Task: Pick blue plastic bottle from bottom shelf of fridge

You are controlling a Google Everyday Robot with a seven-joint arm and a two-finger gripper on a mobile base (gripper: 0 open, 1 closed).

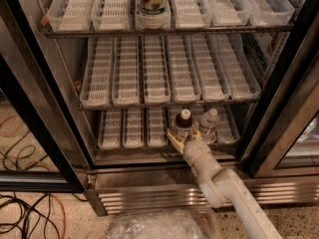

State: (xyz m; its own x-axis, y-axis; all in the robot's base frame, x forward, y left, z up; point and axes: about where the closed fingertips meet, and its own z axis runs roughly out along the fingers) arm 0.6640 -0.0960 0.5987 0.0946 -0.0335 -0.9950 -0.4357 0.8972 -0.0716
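Note:
The blue plastic bottle, dark-bodied with a white cap, stands upright on the bottom shelf of the fridge, right of centre. My gripper reaches into the shelf from the lower right. It is open, with one tan finger to the left of the bottle's base and the other on its right side. The bottle's lower part is hidden behind the gripper.
A clear bottle stands just right of the dark one. A labelled drink container sits on the top rack. Black-framed doors stand open at the left and right. Cables and a clear plastic bag lie on the floor.

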